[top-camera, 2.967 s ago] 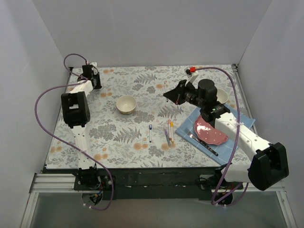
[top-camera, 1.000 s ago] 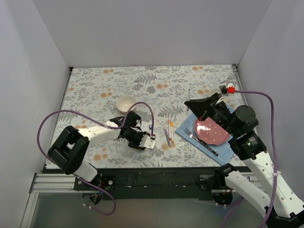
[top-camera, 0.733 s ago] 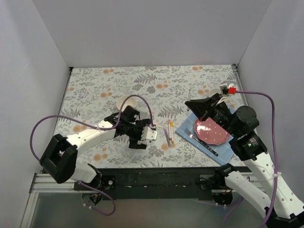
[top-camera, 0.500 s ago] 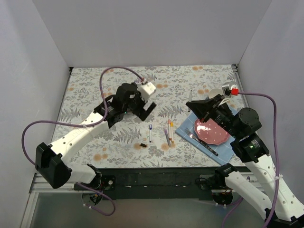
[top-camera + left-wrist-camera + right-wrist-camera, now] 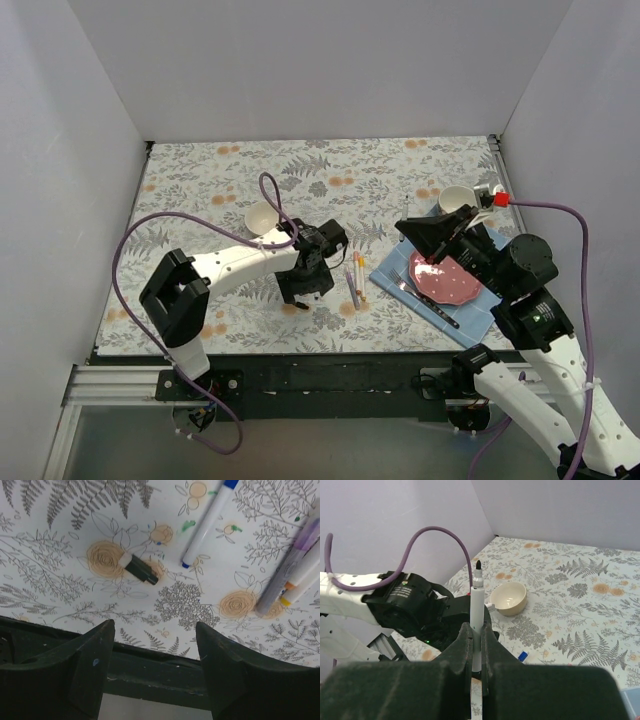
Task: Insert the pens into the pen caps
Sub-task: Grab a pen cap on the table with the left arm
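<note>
Pen cap (image 5: 140, 571) on floral cloth (image 5: 65, 540) (pale walls (image 5: 300, 70)).

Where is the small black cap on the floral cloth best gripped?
Probably pinch the small black plastic cap across its long sides at mid-length, coming straight down: it lies flat and diagonal on the floral cloth, apart from the blue-ended white pen.
</note>
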`<move>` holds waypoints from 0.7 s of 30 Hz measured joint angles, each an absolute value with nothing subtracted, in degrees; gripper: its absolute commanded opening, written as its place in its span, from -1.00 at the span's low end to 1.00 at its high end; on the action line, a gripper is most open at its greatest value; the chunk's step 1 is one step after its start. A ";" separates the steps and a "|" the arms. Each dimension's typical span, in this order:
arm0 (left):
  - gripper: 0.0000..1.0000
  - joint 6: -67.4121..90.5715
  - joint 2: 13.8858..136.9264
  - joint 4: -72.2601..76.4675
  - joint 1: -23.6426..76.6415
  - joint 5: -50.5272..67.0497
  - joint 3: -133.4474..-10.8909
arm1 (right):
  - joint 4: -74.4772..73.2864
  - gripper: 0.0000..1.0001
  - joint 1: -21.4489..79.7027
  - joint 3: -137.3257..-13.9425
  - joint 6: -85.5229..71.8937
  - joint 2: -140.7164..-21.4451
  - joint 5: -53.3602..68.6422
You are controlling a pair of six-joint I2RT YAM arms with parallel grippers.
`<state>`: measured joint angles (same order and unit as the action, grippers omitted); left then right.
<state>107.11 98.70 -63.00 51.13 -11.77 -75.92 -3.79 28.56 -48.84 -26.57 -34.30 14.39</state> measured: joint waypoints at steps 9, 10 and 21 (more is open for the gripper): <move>0.04 112.66 94.72 -64.73 52.95 -12.60 -71.13 | -7.38 -0.97 28.56 -48.86 -24.99 -32.56 13.19; 0.04 112.81 94.70 -64.29 52.71 -12.75 -70.32 | -7.44 -0.97 28.56 -48.86 -24.88 -32.58 13.19; 0.11 113.71 94.61 -53.89 46.26 -13.65 -65.43 | -7.70 -0.97 28.58 -48.86 -23.77 -32.60 13.15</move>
